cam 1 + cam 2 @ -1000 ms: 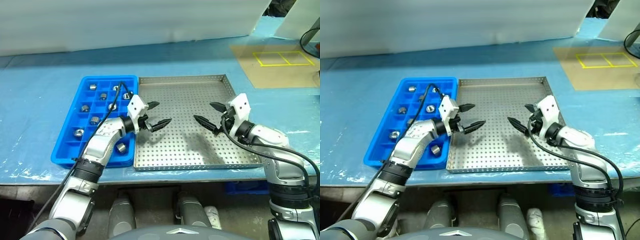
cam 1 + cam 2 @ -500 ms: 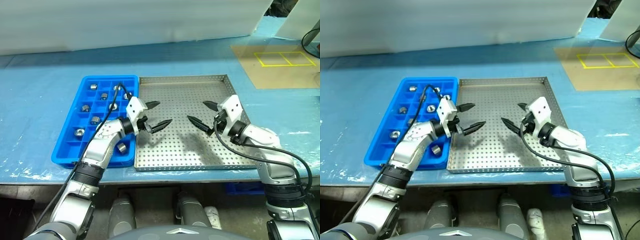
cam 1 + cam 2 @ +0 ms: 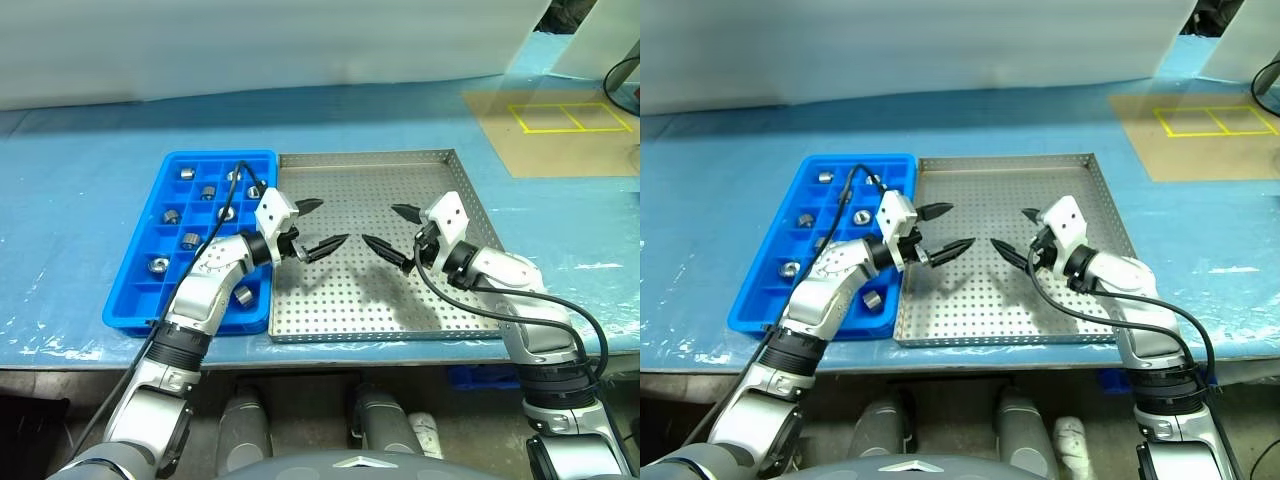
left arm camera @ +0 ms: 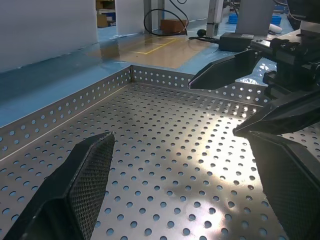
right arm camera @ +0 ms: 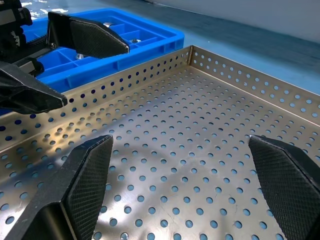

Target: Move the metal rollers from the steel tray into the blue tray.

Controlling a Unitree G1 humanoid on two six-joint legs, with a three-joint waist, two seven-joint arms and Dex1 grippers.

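Left eye view: our left gripper (image 3: 315, 224) and right gripper (image 3: 392, 232) hover spread wide and empty over the bare steel tray (image 3: 375, 290); the metal rollers (image 3: 190, 239) sit in the blue tray (image 3: 137, 274), nearest our left arm.

Two grippers facing each other over the steel tray (image 3: 440, 160), left gripper (image 3: 314, 226) and right gripper (image 3: 392, 232), both spread wide with nothing between the jaws. Blue tray (image 3: 140, 310) behind the left jaws, touching the steel tray, metal rollers (image 3: 190, 239) in its compartments.
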